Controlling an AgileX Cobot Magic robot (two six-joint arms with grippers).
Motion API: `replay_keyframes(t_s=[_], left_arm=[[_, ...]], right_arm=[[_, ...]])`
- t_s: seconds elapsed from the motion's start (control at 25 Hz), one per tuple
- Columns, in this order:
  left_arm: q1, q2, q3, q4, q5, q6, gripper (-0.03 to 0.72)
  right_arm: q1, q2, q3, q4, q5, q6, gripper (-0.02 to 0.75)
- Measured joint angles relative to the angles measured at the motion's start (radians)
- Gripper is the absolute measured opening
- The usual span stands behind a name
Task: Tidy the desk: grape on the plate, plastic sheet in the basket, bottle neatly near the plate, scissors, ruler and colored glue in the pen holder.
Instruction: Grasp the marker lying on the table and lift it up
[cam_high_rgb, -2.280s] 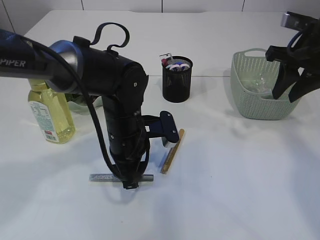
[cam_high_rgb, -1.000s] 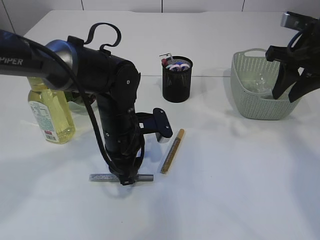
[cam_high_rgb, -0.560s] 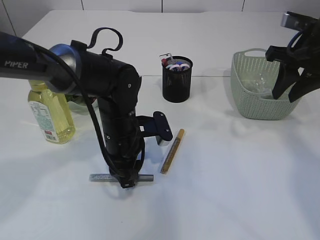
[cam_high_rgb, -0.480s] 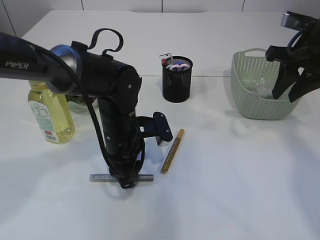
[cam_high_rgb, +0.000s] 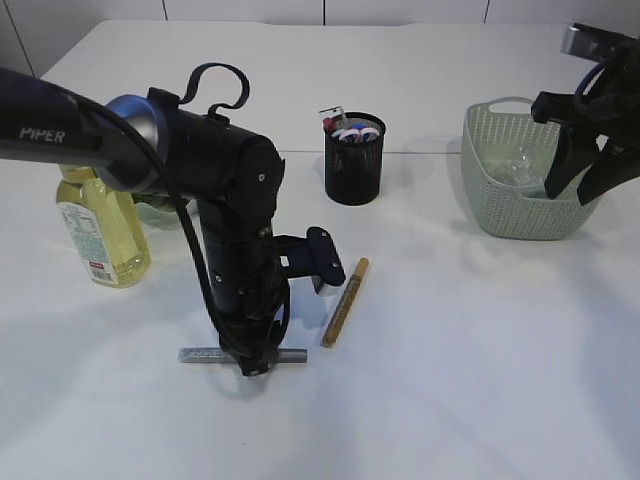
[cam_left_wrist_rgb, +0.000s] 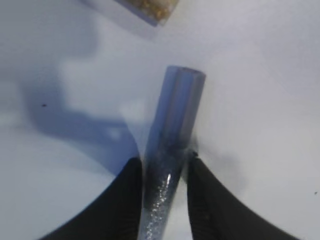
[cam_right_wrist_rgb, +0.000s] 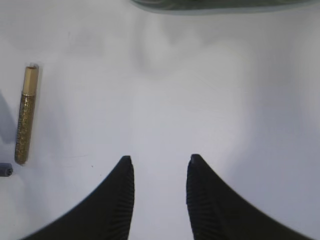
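Left tool closing around the silver glue stick on the counter

The left tool (cam_left_wrist_rgb: 165, 172) points straight down near the front edge of the counter (cam_high_rgb: 470, 380), its two fingers closing on either side of the silver glitter glue stick (cam_left_wrist_rgb: 172, 145), which lies flat on the surface. Just beside it, toward the middle, the gold glitter glue stick (cam_high_rgb: 345, 301) lies at a slant. Farther back stands the black mesh pen holder (cam_high_rgb: 354, 160) with scissors handles showing at its rim. Toward the left edge sits the bottle (cam_high_rgb: 99, 228) of yellow liquid, with a green plate (cam_high_rgb: 160, 211) partly hidden behind the arm. The right tool (cam_right_wrist_rgb: 159, 172) hangs above the counter near the right edge with fingers apart and nothing between them, beside the pale green basket (cam_high_rgb: 520, 170) holding the clear plastic sheet (cam_high_rgb: 520, 160).
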Motion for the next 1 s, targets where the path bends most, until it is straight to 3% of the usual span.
replay_keyframes(t_s=[0.24, 0.44, 0.68, 1.0], left_arm=[[0.0, 0.0, -0.004, 0.002, -0.002, -0.027, 0.047], [0.0, 0.0, -0.005, -0.015, 0.001, -0.117, 0.036], [0.018, -0.006, -0.021, -0.055, 0.03, -0.325, 0.034], [0.118, -0.089, -0.103, -0.27, 0.158, -0.477, 0.033]], right_arm=[[0.0, 0.0, 0.0, 0.0, 0.0, 0.0, 0.295], [0.0, 0.0, 0.0, 0.0, 0.0, 0.0, 0.295], [0.0, 0.0, 0.0, 0.0, 0.0, -0.002, 0.295], [0.0, 0.0, 0.0, 0.0, 0.0, -0.002, 0.295]])
